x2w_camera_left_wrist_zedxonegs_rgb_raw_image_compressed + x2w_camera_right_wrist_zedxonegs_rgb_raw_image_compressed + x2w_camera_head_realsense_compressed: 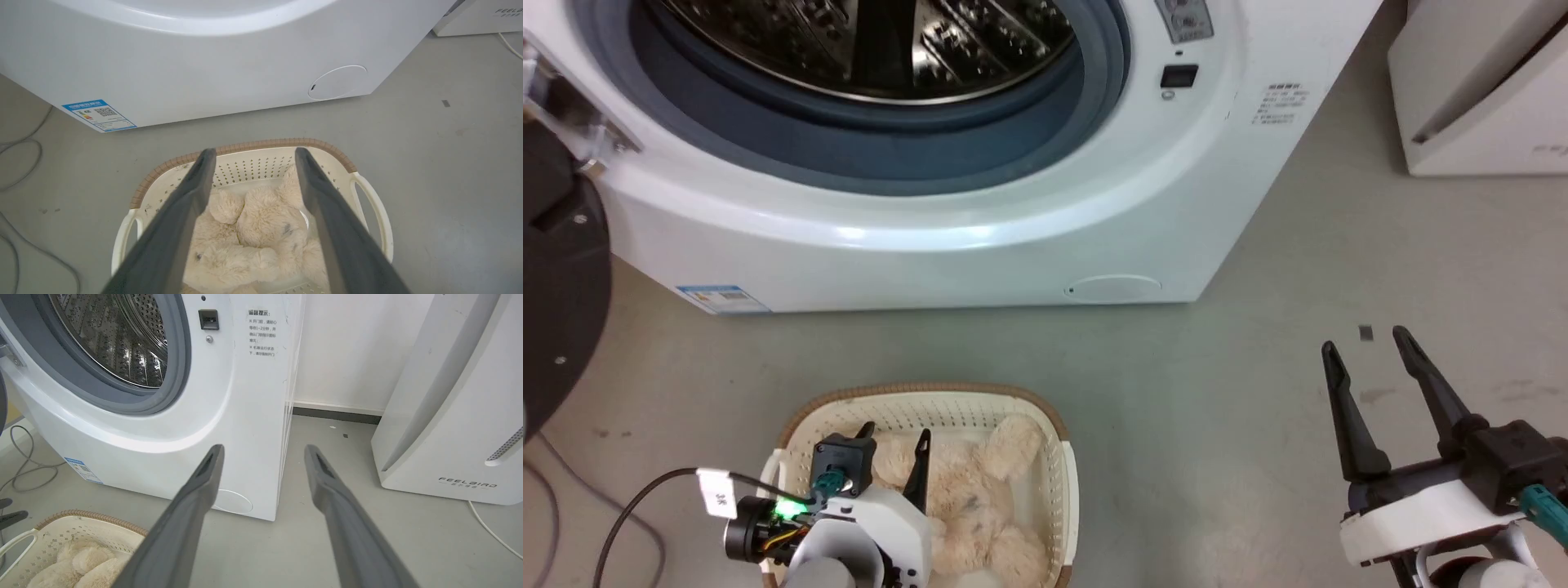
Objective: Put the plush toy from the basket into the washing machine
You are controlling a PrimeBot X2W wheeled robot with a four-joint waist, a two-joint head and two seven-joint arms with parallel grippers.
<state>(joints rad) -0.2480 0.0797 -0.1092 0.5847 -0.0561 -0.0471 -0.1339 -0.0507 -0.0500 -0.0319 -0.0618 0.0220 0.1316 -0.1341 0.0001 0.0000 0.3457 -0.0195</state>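
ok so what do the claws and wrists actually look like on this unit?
Both alike: two long, dark grey tapered fingers on a black block, set in a white rounded wrist housing. On the left claw the wrist carries a lit green light and a black cable with a white tag, marking too small to read. The right claw shows a teal connector at its side.

A laundry corner: washing machine on grey floor, white appliance beside
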